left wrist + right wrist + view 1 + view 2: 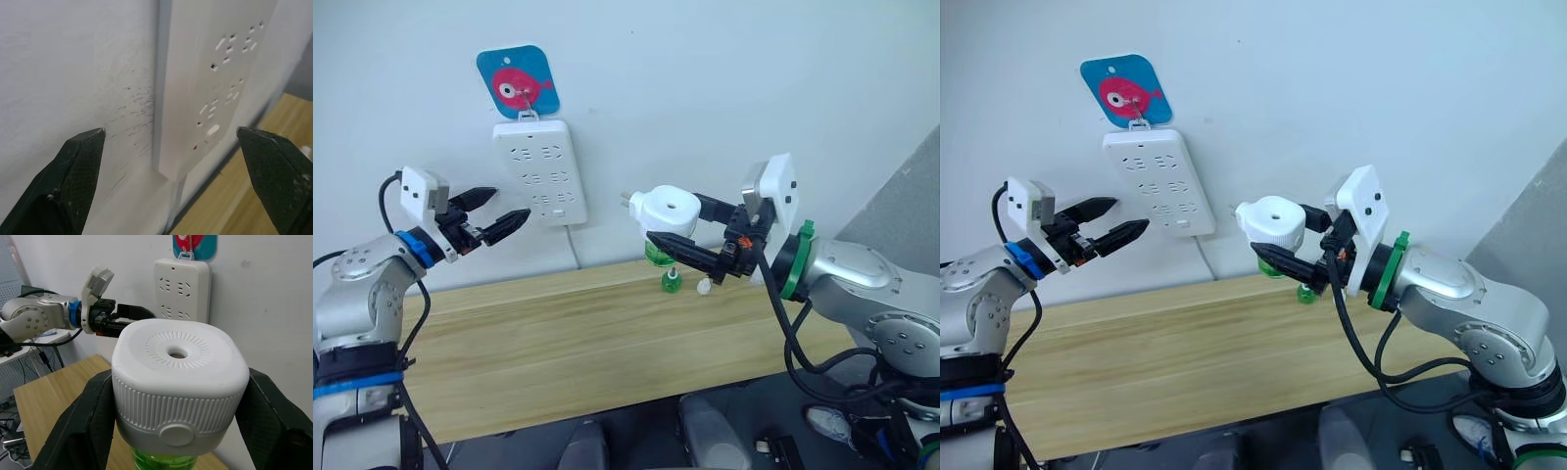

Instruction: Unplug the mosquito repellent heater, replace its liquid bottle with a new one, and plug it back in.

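My right gripper [668, 221] is shut on the mosquito repellent heater [666, 209], a white rounded unit with a round vent hole [177, 353], held in the air above the back of the wooden table. Its metal prongs [626, 200] point left toward the wall. A green liquid bottle [656, 254] hangs under it. Another small green bottle [672, 283] stands on the table just below. My left gripper [509, 204] is open, empty, and hovers right beside the white power strip [541, 171] on the wall, whose sockets [225, 49] are all empty.
A blue tag with a pink fish [517, 83] hangs above the strip, whose cord [574, 245] runs down behind the table [558, 343]. A small white piece [704, 287] lies beside the standing bottle. A grey panel [911, 196] stands at the far right.
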